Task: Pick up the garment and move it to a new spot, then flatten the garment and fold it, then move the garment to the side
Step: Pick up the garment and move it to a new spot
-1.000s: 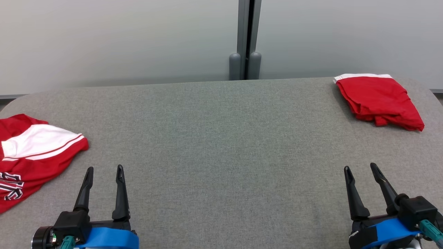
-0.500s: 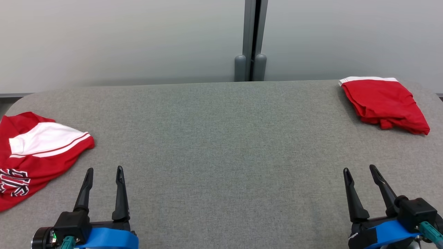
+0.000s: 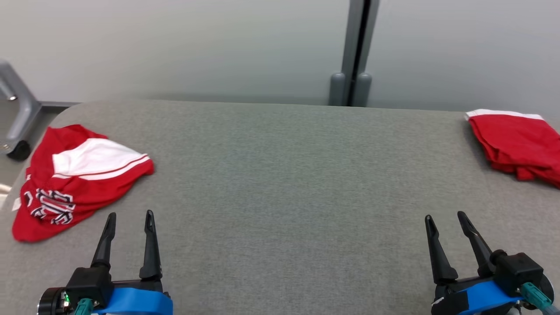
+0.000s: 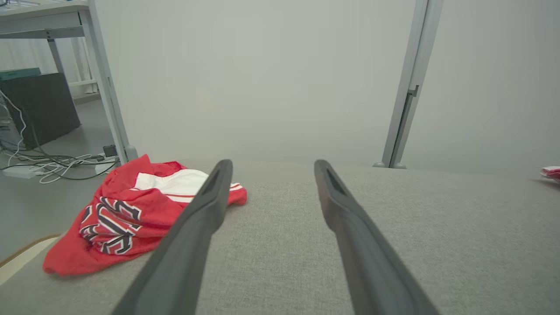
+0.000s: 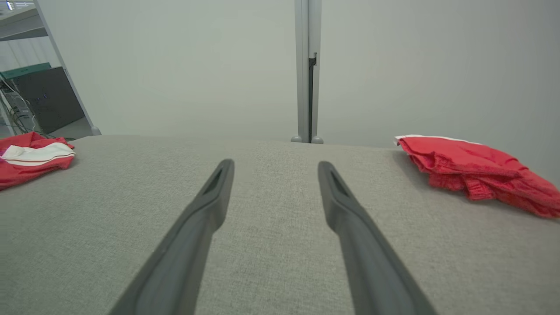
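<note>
A crumpled red and white garment [image 3: 78,179] with dark lettering lies at the left end of the grey padded table [image 3: 280,175]; it also shows in the left wrist view [image 4: 131,214] and the right wrist view [image 5: 30,159]. My left gripper [image 3: 130,214] stands open just right of and nearer than it, touching nothing [image 4: 272,164]. A folded red garment [image 3: 520,144] with a white edge lies at the far right [image 5: 472,170]. My right gripper [image 3: 444,216] is open near the front right, with nothing between its fingers [image 5: 275,162].
A grey metal frame leg with a caster [image 3: 17,113] stands off the table's left corner. A grey post [image 3: 352,78] rises at the back wall. Cables [image 4: 52,164] and a dark cabinet [image 4: 39,109] are on the floor to the left.
The whole head picture has shifted right, so the camera has turned left; more of the crumpled garment shows now. Both grippers stay open in the same places in the view.
</note>
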